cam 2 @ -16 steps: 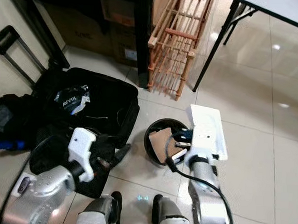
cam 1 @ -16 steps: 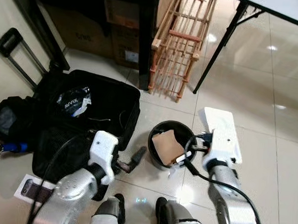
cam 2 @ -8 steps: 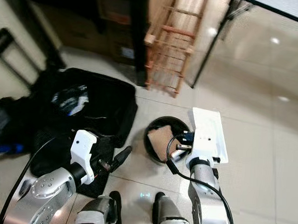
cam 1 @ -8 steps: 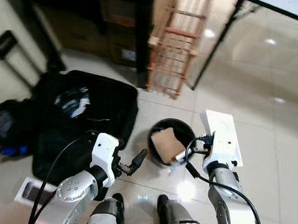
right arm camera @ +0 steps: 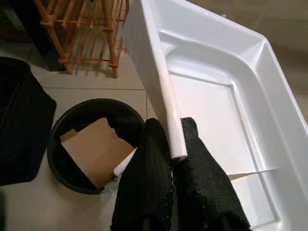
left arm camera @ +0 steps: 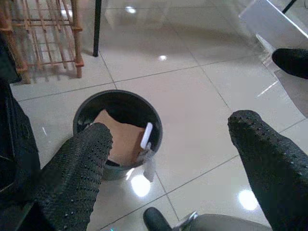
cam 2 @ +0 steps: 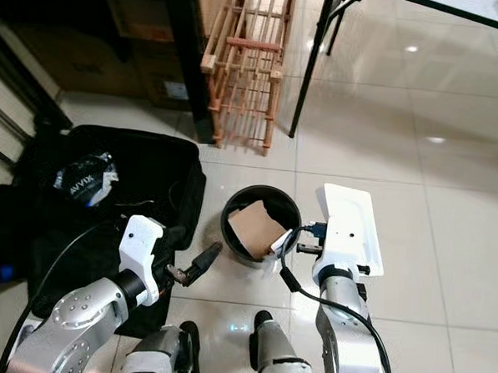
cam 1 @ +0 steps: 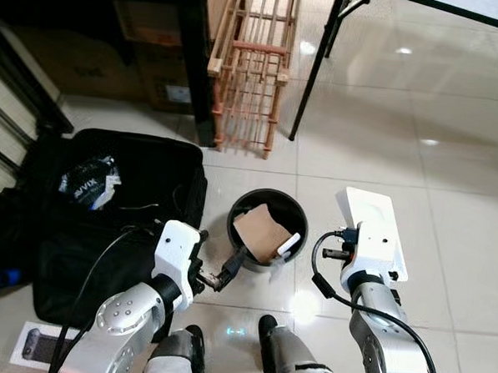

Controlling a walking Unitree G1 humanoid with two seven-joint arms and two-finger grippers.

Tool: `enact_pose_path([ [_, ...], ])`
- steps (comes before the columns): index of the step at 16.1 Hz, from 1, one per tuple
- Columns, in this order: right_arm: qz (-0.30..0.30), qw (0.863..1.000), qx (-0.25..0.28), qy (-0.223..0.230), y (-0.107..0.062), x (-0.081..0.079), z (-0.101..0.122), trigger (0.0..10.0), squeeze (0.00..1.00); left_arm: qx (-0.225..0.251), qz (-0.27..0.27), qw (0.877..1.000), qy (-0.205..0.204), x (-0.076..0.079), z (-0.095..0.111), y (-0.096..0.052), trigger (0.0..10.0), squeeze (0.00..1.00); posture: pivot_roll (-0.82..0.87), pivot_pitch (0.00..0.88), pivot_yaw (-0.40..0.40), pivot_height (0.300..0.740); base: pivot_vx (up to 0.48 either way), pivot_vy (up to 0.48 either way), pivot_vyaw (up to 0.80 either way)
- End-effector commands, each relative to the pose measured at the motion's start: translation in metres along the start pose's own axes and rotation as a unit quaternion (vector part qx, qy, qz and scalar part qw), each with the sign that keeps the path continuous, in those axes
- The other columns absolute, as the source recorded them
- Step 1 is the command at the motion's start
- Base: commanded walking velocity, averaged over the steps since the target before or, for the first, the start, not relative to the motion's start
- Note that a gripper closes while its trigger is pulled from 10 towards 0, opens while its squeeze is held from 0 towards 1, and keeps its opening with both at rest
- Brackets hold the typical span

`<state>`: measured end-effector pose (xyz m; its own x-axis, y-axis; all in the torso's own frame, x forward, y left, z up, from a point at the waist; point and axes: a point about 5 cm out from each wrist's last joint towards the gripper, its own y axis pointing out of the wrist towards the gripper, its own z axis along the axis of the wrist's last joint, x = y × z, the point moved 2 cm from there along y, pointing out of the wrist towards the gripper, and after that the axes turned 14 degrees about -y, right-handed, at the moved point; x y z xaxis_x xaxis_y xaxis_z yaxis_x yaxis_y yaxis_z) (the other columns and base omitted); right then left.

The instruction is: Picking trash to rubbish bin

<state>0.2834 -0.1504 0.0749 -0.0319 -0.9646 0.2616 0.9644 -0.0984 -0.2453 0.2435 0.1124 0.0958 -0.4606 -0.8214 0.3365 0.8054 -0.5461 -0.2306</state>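
The right gripper (right arm camera: 174, 192) pinches the rim of a white plastic tray (right arm camera: 226, 96). The tray is held up in the air, just beside the round black rubbish bin (cam 1: 266, 229) on the shiny tiled floor (cam 1: 449, 189). The tray looks thin, smooth and light. It is stiff, with a raised edge all round, so the rim is a good place to hold it. The plastic looks slippery, so it might slide out of a loose pinch. It is also long and about as wide as the bin's mouth, so it would likely have to go in tilted, one end first.

Inside the bin there is a flat brown piece of cardboard (cam 1: 260, 231) and a small white bit of trash (left arm camera: 146, 136). The cardboard looks light and a little bendy.

The left gripper (left arm camera: 168, 163) has its bumpy black fingers (left arm camera: 79, 168) spread wide and holds nothing. It hangs low beside the bin.

A soft black suitcase (cam 1: 140, 189) lies open on the floor near the bin. A wooden rack (cam 1: 251, 70) stands behind it.
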Motion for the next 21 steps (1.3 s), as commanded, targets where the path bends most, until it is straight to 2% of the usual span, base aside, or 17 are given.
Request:
enact_pose_path([
  [1,0.003,1.0,-0.01,-0.003,-0.0022,-0.001,-0.0053,10.0,0.0,-0.015,-0.004,1.0,-0.005,0.0017,-0.0069,-0.0028,10.0,0.0,0.05,0.316,-0.011,0.74,0.0,0.0,0.0],
  [4,0.003,1.0,-0.009,-0.003,-0.0015,-0.001,-0.0054,10.0,0.0,-0.013,-0.01,1.0,-0.003,0.0025,-0.006,-0.0012,10.0,0.0,0.05,0.308,-0.012,0.74,0.089,0.0,0.0],
  [10,-0.003,1.0,-0.004,-0.009,0.0018,0.0045,-0.0027,10.0,0.0,-0.01,-0.019,1.0,-0.001,0.0048,-0.0056,0.003,10.0,0.0,0.04,0.296,-0.02,0.74,0.419,0.0,0.0],
  [17,0.0,1.0,-0.005,-0.01,0.0023,0.003,-0.0036,10.0,0.0,-0.016,-0.013,1.0,0.006,0.003,-0.0082,0.0024,10.0,0.0,0.04,0.299,-0.024,0.74,0.414,0.0,0.0],
  [21,0.003,1.0,-0.008,-0.012,0.0016,0.0019,-0.0059,10.0,0.0,-0.012,-0.013,1.0,-0.005,0.0037,-0.0087,0.0014,10.0,0.0,0.04,0.298,-0.027,0.74,0.163,0.0,0.0],
])
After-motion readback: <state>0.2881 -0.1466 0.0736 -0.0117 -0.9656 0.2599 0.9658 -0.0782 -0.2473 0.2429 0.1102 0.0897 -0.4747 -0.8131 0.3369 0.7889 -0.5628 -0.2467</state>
